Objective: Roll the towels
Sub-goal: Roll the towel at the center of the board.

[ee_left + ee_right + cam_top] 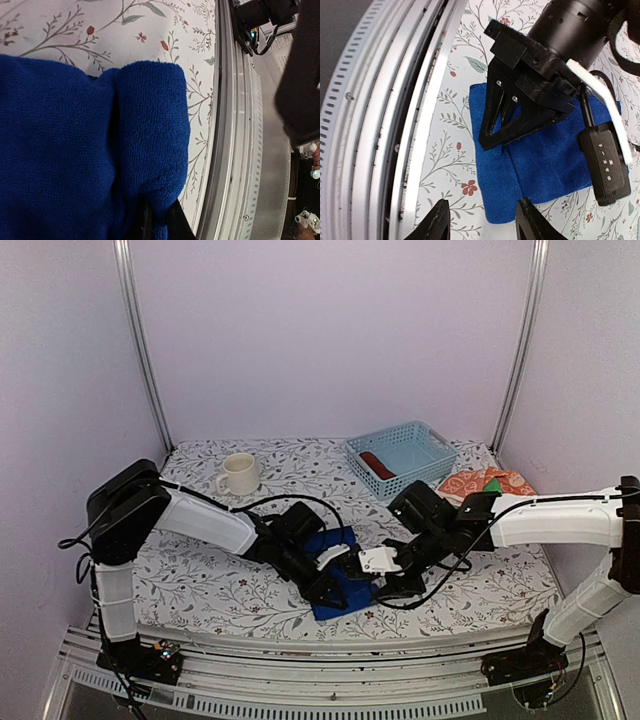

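Left gripper (487, 142) pinches the blue towel (545, 165) – jaws closed; right gripper (482, 225) hovers parted, empty.

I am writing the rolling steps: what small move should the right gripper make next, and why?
Probably lower the right gripper onto the blue towel corner beneath it and pinch. Its fingers stand apart, empty, while the left gripper is shut on a fold, so only one side is held.
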